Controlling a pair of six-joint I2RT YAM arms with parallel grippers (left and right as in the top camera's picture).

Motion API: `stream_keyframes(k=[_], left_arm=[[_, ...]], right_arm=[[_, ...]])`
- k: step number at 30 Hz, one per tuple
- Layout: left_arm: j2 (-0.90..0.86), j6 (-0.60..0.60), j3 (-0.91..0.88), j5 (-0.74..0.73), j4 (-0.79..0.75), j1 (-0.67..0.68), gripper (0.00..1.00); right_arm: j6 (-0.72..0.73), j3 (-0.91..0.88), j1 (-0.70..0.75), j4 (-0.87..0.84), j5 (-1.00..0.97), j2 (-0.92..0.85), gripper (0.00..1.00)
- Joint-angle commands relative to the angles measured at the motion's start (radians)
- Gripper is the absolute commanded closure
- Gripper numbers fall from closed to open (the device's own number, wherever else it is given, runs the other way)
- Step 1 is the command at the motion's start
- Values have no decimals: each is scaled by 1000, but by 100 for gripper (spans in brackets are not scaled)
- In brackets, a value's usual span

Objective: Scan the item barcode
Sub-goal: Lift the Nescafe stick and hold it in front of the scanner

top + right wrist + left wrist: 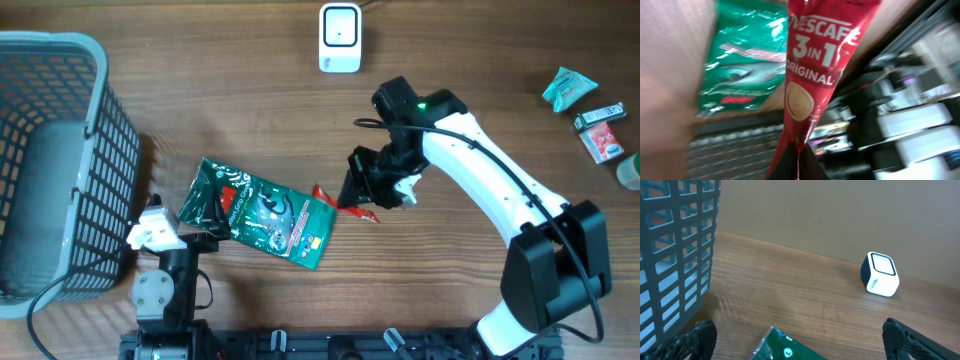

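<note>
A red Nescafe 3 in 1 sachet hangs pinched by its end in my right gripper, which is shut on it. From overhead the sachet is just right of a green packet, with the right gripper above it. The white scanner stands at the table's far edge, apart from both arms, and appears too in the left wrist view. My left gripper stands open at the green packet's left end, fingers wide apart with nothing gripped. No barcode shows.
A grey mesh basket fills the left side, close beside the left arm. At the far right lie a teal packet, a small red and white box and a green item at the edge.
</note>
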State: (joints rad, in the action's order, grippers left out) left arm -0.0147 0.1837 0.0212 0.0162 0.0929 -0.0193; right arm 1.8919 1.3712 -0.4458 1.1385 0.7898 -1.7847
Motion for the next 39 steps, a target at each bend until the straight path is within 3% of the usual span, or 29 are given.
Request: stream_keyframes(k=[1, 9, 23, 28, 31, 34, 36, 39], left_arm=[[5, -19, -6, -8, -3, 3, 0], [5, -19, -6, -8, -3, 3, 0], [5, -19, -6, -8, -3, 3, 0], [5, -19, -6, -8, -3, 3, 0], [5, -19, -6, -8, -3, 3, 0], [5, -19, -6, -8, -3, 3, 0], [5, -19, -6, -8, -3, 3, 0], [5, -19, -6, -8, -3, 3, 0]], right_arm=[[175, 11, 6, -122, 64, -3, 95], [176, 11, 80, -83, -10, -10, 95], [175, 11, 173, 475, 11, -266, 95], [139, 10, 174, 473, 77, -282, 96], [-74, 10, 182, 422, 132, -282, 96], [-569, 11, 181, 330, 350, -282, 96], [-810, 11, 180, 318, 425, -282, 96], [-954, 11, 180, 306, 336, -282, 96]])
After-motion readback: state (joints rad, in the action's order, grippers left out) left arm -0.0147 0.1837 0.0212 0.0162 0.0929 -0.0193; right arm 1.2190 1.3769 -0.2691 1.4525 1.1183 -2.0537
